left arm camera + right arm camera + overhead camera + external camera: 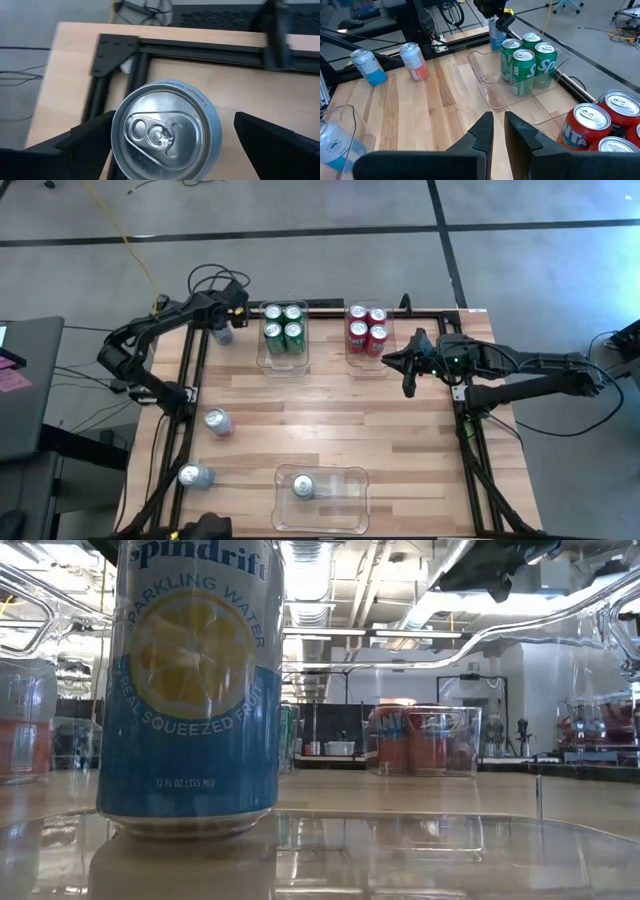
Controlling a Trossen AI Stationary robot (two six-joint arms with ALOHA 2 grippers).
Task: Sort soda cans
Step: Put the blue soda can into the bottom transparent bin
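Observation:
A pale blue soda can with a silver top (162, 132) stands upright on the table's far left corner (222, 333). My left gripper (174, 119) is open above it, one finger on each side of the can. Four green cans (283, 326) stand in a clear bin at the far middle. Four red cans (368, 328) fill the bin next to it. My right gripper (498, 131) hangs shut and holding nothing beside the red cans (408, 372). Another pale can (303, 486) stands in the near bin (345, 500). My left gripper comes at the can's upper part slanting down from the table's left. One finger (95, 140) lies right by the can's side wall (116, 145); whether it touches I cannot tell. The other finger (265, 140) stands apart from the can.
Two more pale cans stand on the table's left side (217, 422) and near left corner (193, 476). A black frame rail (200, 52) runs just beyond the far-left can. Bare wood lies in the table's middle (340, 415).

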